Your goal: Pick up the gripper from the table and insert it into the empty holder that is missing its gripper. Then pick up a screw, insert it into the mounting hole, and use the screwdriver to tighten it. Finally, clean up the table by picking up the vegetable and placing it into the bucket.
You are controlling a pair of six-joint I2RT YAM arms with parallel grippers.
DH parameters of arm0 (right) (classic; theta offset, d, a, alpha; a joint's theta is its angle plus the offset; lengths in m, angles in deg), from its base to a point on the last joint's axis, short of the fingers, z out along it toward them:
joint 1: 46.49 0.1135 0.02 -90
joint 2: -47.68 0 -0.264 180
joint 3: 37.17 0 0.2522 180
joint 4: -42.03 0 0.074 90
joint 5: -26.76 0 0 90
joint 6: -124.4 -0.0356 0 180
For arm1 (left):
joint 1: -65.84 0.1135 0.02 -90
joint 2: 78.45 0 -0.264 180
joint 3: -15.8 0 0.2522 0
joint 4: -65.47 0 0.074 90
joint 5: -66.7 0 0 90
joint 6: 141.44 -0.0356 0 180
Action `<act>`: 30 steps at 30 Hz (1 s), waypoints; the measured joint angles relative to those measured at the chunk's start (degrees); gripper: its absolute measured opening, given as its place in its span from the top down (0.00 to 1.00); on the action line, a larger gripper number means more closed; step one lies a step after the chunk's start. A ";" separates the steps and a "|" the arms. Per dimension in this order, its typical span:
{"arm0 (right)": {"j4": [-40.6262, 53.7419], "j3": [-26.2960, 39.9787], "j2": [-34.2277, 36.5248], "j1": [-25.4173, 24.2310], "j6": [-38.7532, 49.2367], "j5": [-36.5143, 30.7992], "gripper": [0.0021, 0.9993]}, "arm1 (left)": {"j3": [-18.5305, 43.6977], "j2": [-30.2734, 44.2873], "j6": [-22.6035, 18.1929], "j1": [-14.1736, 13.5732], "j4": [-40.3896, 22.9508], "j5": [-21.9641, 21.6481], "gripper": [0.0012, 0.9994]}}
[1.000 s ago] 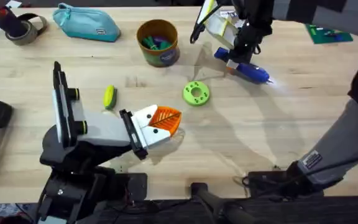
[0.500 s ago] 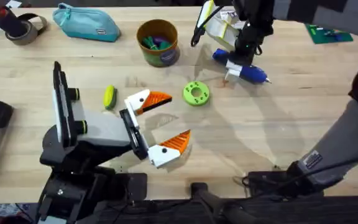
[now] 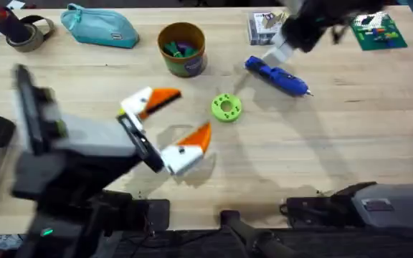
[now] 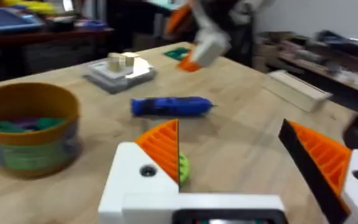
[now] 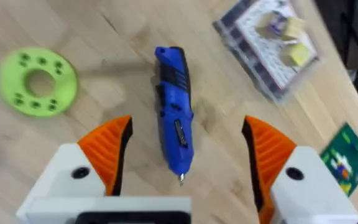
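On the pale wooden table (image 3: 335,143) the screwdriver (image 3: 278,77) lies flat and free at about two o'clock from the green disc (image 3: 226,108); it looks stiff, smooth and a little heavy, best pinched across its fat middle. Both the right gripper (image 5: 185,155) above it and the left gripper (image 3: 172,120) stand spread and empty, with the bucket (image 3: 182,49) at twelve o'clock in a cluttered workshop.

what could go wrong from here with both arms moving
1. The screwdriver lies loose on the table between the open fingers of the right gripper; a skewed descent might roll it rather than grip it.
2. The left gripper is open right beside the green disc and could knock it.
3. The bucket already holds small pieces; a sweeping arm could tip it.
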State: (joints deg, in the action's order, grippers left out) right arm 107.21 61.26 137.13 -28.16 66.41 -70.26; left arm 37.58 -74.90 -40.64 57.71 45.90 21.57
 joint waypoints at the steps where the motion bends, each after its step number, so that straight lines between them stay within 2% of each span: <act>1: 0.84 0.01 -2.33 0.20 -2.02 0.01 0.00 | 3.06 1.72 -0.50 0.61 -2.63 -1.80 0.01; 5: 5.20 0.04 -9.53 0.67 -10.31 0.01 0.00 | 16.08 10.82 -3.52 3.40 -13.39 -8.11 0.01; 8: 7.25 0.04 -12.32 0.78 -15.25 0.04 0.00 | 25.49 19.33 -6.14 5.36 -20.17 -11.71 0.01; 13: 9.34 0.04 -13.72 0.78 -20.73 0.04 0.00 | 39.12 33.76 -9.75 8.30 -31.71 -15.36 0.01; 17: 10.50 0.04 -13.66 0.78 -22.56 0.04 0.00 | 46.86 43.63 -11.59 10.42 -40.75 -19.81 0.01; 19: 10.70 0.02 -13.68 0.78 -22.97 0.04 0.00 | 49.47 47.83 -12.14 11.71 -45.16 -23.71 0.01; 22: 11.67 0.02 -13.68 0.78 -23.33 0.04 0.00 | 50.68 52.49 -12.51 13.85 -48.58 -28.92 0.01; 26: 12.91 0.04 -13.68 0.78 -23.50 0.04 0.00 | 50.60 57.48 -12.77 17.03 -51.48 -32.36 0.01; 27: 12.96 0.02 -13.68 0.78 -23.51 0.04 0.00 | 49.17 60.93 -12.96 20.32 -50.05 -33.66 0.01; 30: 12.96 0.02 -13.68 0.78 -23.58 0.01 0.00 | 47.04 64.67 -12.98 23.47 -50.13 -34.77 0.01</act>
State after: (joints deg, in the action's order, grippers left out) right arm 120.16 61.28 123.45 -27.38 42.83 -70.25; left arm 84.62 -10.22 -53.62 81.18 -4.23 -13.19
